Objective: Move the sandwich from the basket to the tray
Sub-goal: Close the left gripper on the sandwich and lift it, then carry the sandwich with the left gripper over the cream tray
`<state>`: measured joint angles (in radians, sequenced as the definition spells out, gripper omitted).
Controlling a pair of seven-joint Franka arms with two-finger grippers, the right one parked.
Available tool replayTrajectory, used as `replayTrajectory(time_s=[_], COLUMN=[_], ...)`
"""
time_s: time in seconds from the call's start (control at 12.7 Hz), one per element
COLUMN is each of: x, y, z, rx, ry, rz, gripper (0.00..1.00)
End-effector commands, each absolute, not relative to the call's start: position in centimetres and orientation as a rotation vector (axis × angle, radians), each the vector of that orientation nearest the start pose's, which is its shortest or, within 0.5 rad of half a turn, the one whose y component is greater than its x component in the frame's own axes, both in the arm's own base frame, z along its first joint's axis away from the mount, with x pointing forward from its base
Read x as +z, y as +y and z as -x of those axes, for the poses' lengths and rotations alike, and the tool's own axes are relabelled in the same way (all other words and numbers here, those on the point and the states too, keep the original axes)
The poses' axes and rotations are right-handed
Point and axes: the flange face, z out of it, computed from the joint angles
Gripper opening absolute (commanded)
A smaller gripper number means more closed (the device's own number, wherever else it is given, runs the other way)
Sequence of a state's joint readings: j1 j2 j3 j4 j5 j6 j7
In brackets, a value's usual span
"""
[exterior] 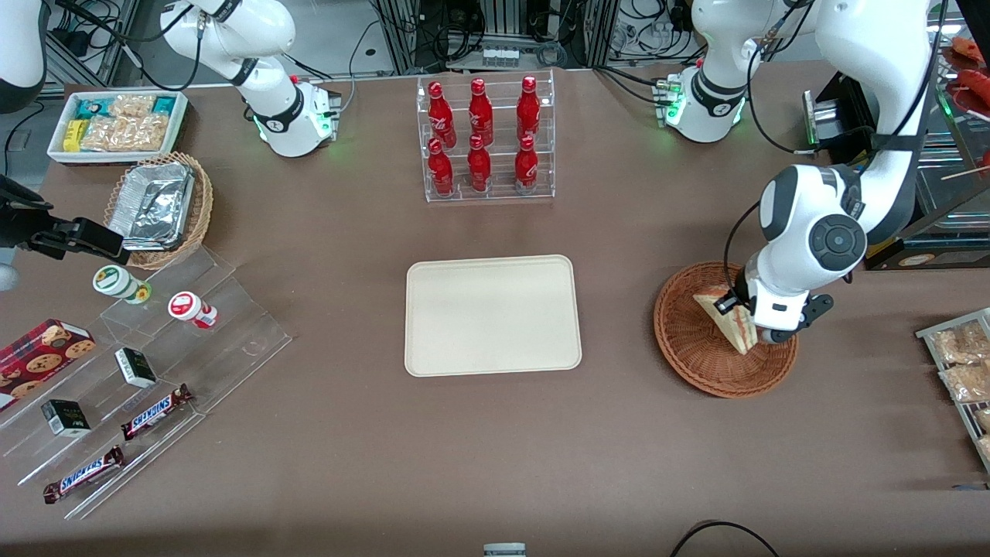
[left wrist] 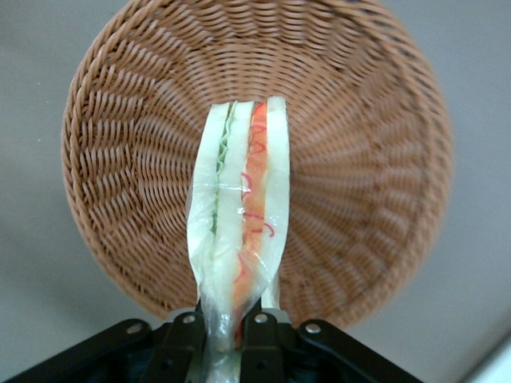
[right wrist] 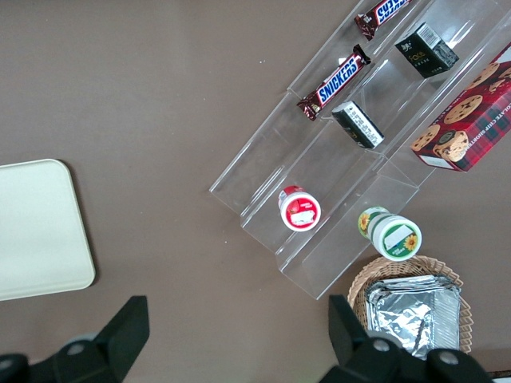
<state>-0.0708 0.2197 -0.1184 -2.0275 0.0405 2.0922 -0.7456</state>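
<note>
One sandwich [left wrist: 239,223], clear-wrapped, red and green filling showing at its edge; we see it pinched on edge between the fingers [left wrist: 259,331] of the left gripper [exterior: 762,325], over the reddish-brown wicker basket [exterior: 688,340] at right of centre in the front frame. We note the cream tray [exterior: 493,315] bare at frame centre, well apart.

The clear-wrapped sandwich [left wrist: 239,215], red and green filling showing, stands on edge over the reddish-brown wicker basket [exterior: 696,340], pinched by the gripper [left wrist: 233,329]. The cream tray [exterior: 493,315] lies mid-table.
</note>
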Motion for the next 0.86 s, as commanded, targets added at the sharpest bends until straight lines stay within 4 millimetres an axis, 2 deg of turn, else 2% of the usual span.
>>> replayTrajectory(time_s=[0.0,0.16,0.31,0.55,0.71,0.79], x=[37.6,38.6,38.7,36.7,35.0,34.8], y=[-14.3,-17.8,-22.3,-30.3,-33.7,-36.0], z=[-57.9,-57.7,-56.7,-55.4,-54.8,-54.7], rx=[0.237,0.247,0.234,0.248,0.256,0.255], ry=[-0.695,-0.590,-0.490,-0.305,-0.232,-0.197], rz=[2.951,2.973,3.001,3.012,3.019,3.045], gripper=[0.00,0.00,0.00,0.00,0.00,0.00])
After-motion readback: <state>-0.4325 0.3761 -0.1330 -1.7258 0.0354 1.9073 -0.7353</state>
